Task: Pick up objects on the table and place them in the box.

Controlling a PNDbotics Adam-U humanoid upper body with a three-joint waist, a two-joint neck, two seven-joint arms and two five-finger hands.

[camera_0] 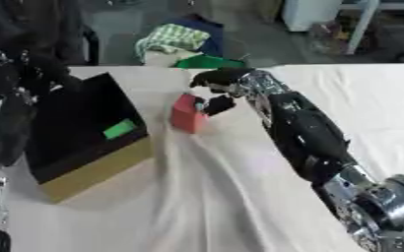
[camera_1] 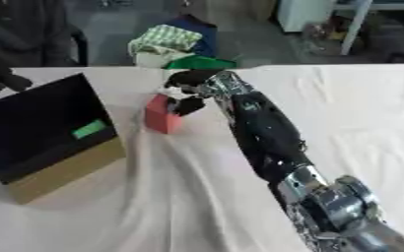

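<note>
1. Right hand (camera_0: 216, 91) is at the red block (camera_0: 186, 113), arm stretched in from the near right. Fingers arch over the block's top and the thumb sits near its right face, but the hand is still open and clear of the block.
2. Block is right of the box (camera_0: 84, 133), near it but apart. The block rests on the cloth (camera_0: 240, 197).
3. Box is dark inside, with a tan outer wall, and sits flat on the table with its opening facing up; probably set that way for an easy drop-in. A green item (camera_0: 119, 129) already lies inside, near the right wall.
4. Left hand (camera_0: 16, 74) shows as a dark shape at the box's far left corner, possibly steadying it; finger state cannot be made out.
5. Cloth is creased in a ridge running from the block toward the near edge.
6. Judgement: grasp stage. Next comes closing the hand, then a lift, a short carry left over the box's wall, then release.
</note>
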